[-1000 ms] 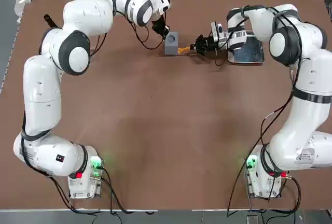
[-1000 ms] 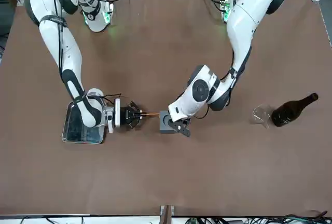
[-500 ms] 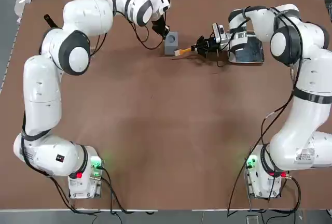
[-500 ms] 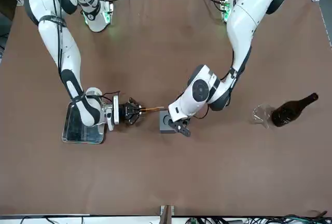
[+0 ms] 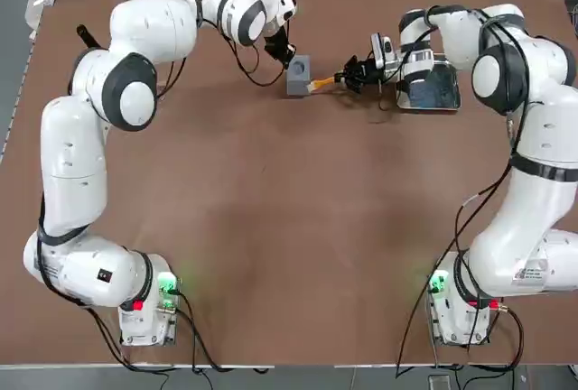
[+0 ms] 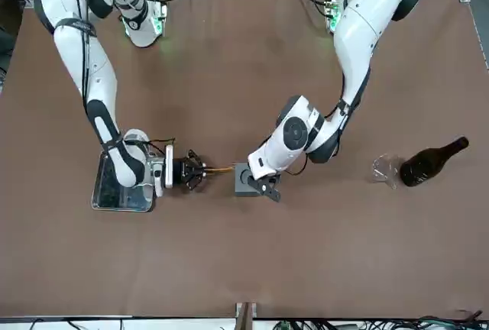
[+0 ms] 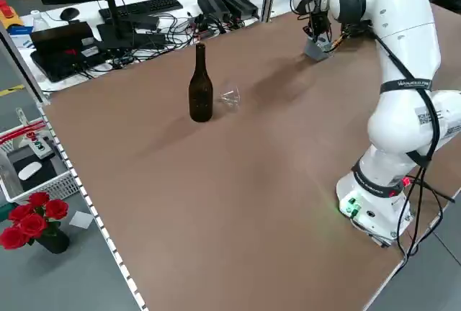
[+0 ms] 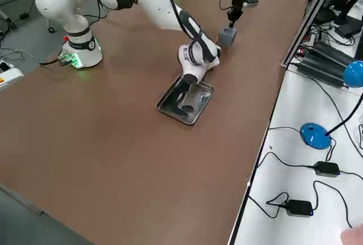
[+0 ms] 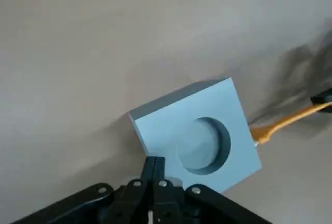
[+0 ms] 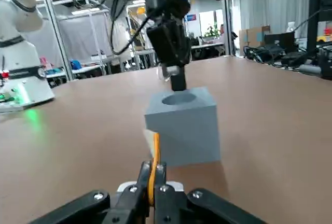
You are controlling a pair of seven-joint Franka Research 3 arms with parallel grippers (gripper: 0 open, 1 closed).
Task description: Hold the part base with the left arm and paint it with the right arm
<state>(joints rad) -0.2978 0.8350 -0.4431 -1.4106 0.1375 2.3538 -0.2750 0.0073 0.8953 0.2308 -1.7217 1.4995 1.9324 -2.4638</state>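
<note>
Part base [image 5: 299, 75] sits at the far middle of the brown table [image 5: 289, 227], recess facing up. Left gripper [image 5: 283, 54] is on its far-left corner, fingers clenched together and pressing down on the top edge beside the recess, pinning rather than grasping, as far as the wrist view shows. Right gripper [image 5: 352, 75] lies level just to the block's right, jaws clamped on a thin orange brush [image 5: 322, 82].

Key relation: the brush's long axis runs right-to-left, pointing straight at the block's right side face. The tip looks to be touching or just short of that face, high on the side; I can't tell which. So the block lies directly ahead of the right jaws along the brush line. My read is that the next stroke needs a short travel along or across that face, with the left arm taking the push.

Surface: flat matte tabletop, no clamp visible, so the block could slide or twist if the hold-down slips.

Room: steel tray [image 5: 449, 101] is under the right wrist, close behind the gripper. Brown bottle [image 6: 432, 162] and a small clear glass [image 6: 384, 169] stand well off to the left, out of the way.
</note>
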